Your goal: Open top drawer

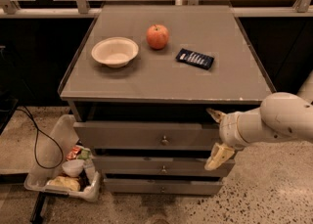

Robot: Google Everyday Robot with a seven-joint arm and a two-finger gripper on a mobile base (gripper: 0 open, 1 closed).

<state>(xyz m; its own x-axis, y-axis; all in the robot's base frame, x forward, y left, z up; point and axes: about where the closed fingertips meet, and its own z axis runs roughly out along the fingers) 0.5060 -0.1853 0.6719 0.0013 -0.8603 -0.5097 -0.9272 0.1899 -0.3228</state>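
The top drawer [142,135] is the widest of three grey-brown fronts under the cabinet top, with a small round metal knob [165,141] at its centre. Its front stands a little forward of the cabinet. My gripper [215,138] is at the drawer's right end, right of the knob and apart from it. Its two pale fingers [218,156] are spread, one above and one below. It holds nothing. The white arm comes in from the right.
On the cabinet top [230,78] lie a white bowl [115,51], a red apple [157,36] and a dark snack packet [195,58]. Two narrower drawers [161,167] sit below. A clear bin [63,169] with clutter and a black cable stand on the floor at left.
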